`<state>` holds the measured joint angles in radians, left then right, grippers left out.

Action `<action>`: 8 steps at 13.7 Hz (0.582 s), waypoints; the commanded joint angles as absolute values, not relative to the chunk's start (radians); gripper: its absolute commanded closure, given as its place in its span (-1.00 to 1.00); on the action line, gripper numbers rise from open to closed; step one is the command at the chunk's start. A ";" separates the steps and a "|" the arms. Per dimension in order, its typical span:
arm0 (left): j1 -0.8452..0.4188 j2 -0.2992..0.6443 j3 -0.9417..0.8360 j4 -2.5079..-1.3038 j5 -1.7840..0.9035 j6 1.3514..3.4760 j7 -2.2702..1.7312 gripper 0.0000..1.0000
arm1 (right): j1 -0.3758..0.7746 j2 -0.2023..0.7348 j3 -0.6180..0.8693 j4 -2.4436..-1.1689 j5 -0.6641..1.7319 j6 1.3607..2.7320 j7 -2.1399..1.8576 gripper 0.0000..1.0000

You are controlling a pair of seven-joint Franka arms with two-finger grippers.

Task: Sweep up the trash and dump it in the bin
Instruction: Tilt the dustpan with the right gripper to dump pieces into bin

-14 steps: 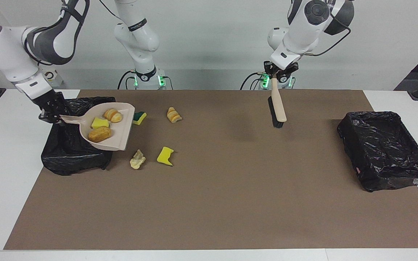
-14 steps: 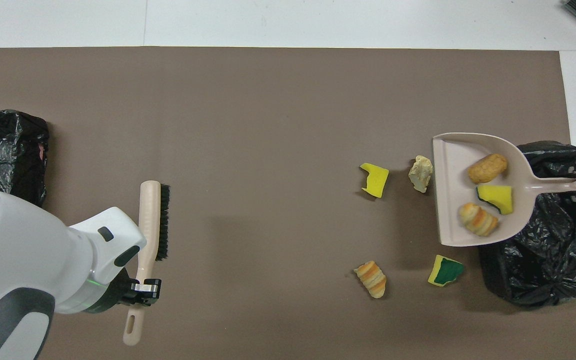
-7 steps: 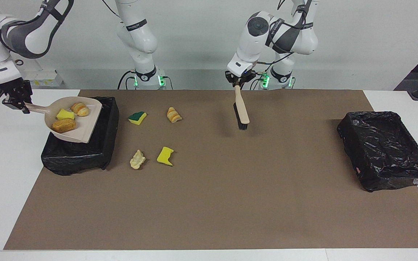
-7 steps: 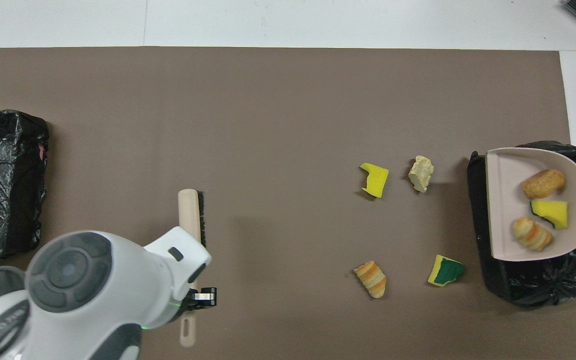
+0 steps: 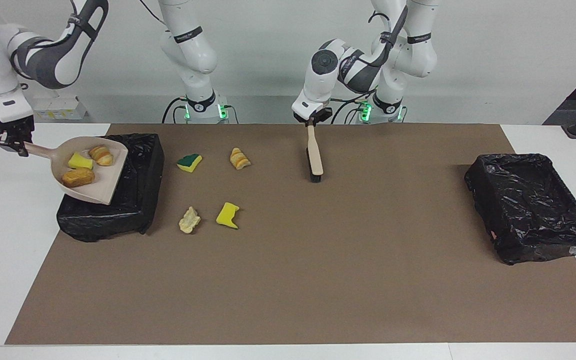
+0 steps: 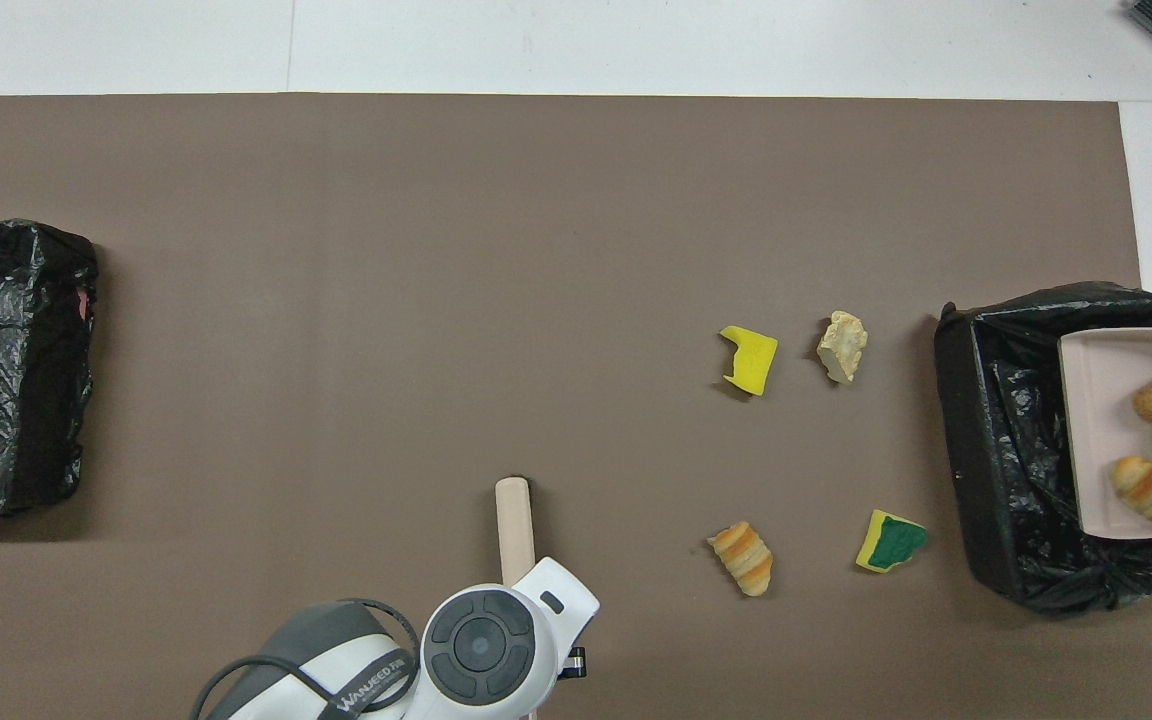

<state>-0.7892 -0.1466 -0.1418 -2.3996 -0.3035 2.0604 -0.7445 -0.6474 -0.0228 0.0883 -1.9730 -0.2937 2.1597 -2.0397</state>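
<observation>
Right gripper (image 5: 13, 143) clamps dustpan (image 5: 90, 172) handle, holding three trash (image 5: 79, 169) scraps over bin (image 5: 133, 200) to dump. Left gripper (image 5: 311, 122), closed on brush (image 5: 314, 157), hangs near robots' table edge.

Both views are bright and evenly lit from above. Shadows are soft and short: a faint one under the brush (image 5: 314, 157) and small dark patches beside each scrap. The black bin liners (image 5: 533, 210) catch crinkled glints of glare. Focus is sharp throughout, without visible edge distortion on the tabletop (image 5: 288, 280).
</observation>
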 commanded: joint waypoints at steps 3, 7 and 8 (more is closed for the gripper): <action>-0.813 -0.179 -0.123 -2.454 -0.313 2.103 -0.718 1.00 | -0.557 -0.044 0.094 -2.000 -0.469 2.118 -1.869 1.00; -0.811 -0.176 -0.121 -2.471 -0.314 2.109 -0.629 -0.45 | -0.448 -0.095 0.094 -2.054 -0.699 2.065 -1.665 1.00; -0.811 -0.176 -0.121 -2.471 -0.314 2.109 -0.632 -0.51 | -0.427 -0.109 0.094 -2.071 -0.742 2.047 -1.619 1.00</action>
<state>-0.7939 -0.1489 -0.1361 -2.4373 -0.3035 2.0847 -0.6503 -0.4673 -0.0447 0.0934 -2.0105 -0.6552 2.0792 -1.7075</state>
